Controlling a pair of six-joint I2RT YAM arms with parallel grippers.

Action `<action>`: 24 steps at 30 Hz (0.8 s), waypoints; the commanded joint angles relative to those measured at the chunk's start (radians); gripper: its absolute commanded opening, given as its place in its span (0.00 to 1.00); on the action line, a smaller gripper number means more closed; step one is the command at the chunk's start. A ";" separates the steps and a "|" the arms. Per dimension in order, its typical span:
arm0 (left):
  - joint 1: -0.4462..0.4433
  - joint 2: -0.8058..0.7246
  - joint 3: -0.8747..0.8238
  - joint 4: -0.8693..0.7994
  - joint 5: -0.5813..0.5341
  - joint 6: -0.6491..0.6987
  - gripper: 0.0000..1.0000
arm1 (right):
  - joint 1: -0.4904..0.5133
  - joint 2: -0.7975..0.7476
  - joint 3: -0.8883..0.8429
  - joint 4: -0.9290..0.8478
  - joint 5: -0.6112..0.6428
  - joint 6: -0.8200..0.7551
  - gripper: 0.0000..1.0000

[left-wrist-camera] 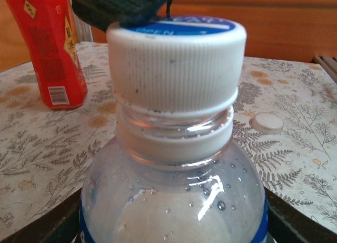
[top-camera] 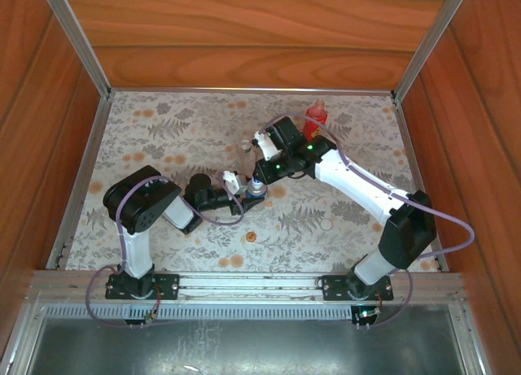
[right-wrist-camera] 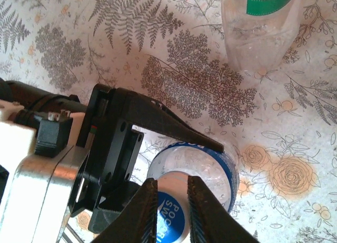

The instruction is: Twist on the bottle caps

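1. Orange cap: loose on the counter, nearer than the short bottle and well apart from it. I judge it is waiting its turn.
2. White cap: flat on the counter, nearer and to the right of the short bottle, apart from it. Also spare.
3. Short bottle: upright at mid-counter, blue label. My left gripper is clamped round its body from the left, so the bottle cannot spin while its cap is turned.
4. Blue cap: seated on the short bottle's neck, roughly level. A strip of neck shows under its skirt, so I judge it is not fully screwed down.
5. Right gripper: directly above the short bottle, fingers slightly apart and closing, tips on the blue cap's top and not round its ribbed side. It pinches nothing. I judge it is steadying the cap; turning would call for a grasp on the ribs.
6. Slim bottle: just beyond the short bottle, upright, untouched.
7. Red bottle: beyond and to the right of the short bottle, well apart, upright, clear of both arms.
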 commanded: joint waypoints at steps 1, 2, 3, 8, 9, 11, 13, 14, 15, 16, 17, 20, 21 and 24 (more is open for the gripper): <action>0.007 0.026 -0.032 -0.164 0.028 -0.053 0.56 | -0.009 0.013 -0.050 -0.053 -0.018 0.004 0.18; 0.008 0.026 -0.033 -0.164 0.028 -0.057 0.56 | -0.010 0.005 -0.060 -0.054 -0.020 0.007 0.17; 0.011 0.026 -0.033 -0.164 0.028 -0.064 0.56 | -0.010 -0.001 -0.067 -0.054 -0.024 0.009 0.16; 0.021 0.028 -0.027 -0.163 0.035 -0.093 0.56 | -0.014 -0.041 -0.116 -0.046 -0.074 0.032 0.13; 0.021 0.030 -0.027 -0.163 0.036 -0.093 0.56 | -0.013 -0.048 -0.124 -0.043 -0.085 0.036 0.13; 0.021 0.031 -0.027 -0.163 0.036 -0.089 0.56 | -0.015 -0.066 -0.137 -0.038 -0.111 0.043 0.12; 0.021 0.032 -0.029 -0.163 0.034 -0.083 0.56 | -0.015 -0.083 -0.153 -0.024 -0.138 0.050 0.12; 0.021 0.032 -0.028 -0.163 0.034 -0.082 0.56 | -0.015 -0.091 -0.160 -0.016 -0.151 0.054 0.12; 0.021 0.032 -0.029 -0.164 0.034 -0.080 0.56 | -0.016 -0.096 -0.165 -0.010 -0.164 0.056 0.11; 0.020 0.032 -0.027 -0.164 0.035 -0.078 0.56 | -0.016 -0.100 -0.171 -0.006 -0.176 0.055 0.11; 0.022 0.031 -0.026 -0.163 0.036 -0.075 0.56 | -0.015 -0.104 -0.173 -0.005 -0.188 0.056 0.10; 0.021 0.031 -0.027 -0.163 0.036 -0.070 0.56 | -0.016 -0.121 -0.178 -0.004 -0.194 0.056 0.10; 0.021 0.030 -0.027 -0.163 0.037 -0.067 0.56 | -0.015 -0.129 -0.178 -0.003 -0.188 0.053 0.10; 0.022 0.030 -0.029 -0.164 0.038 -0.064 0.56 | -0.027 -0.157 -0.178 0.011 -0.170 0.053 0.11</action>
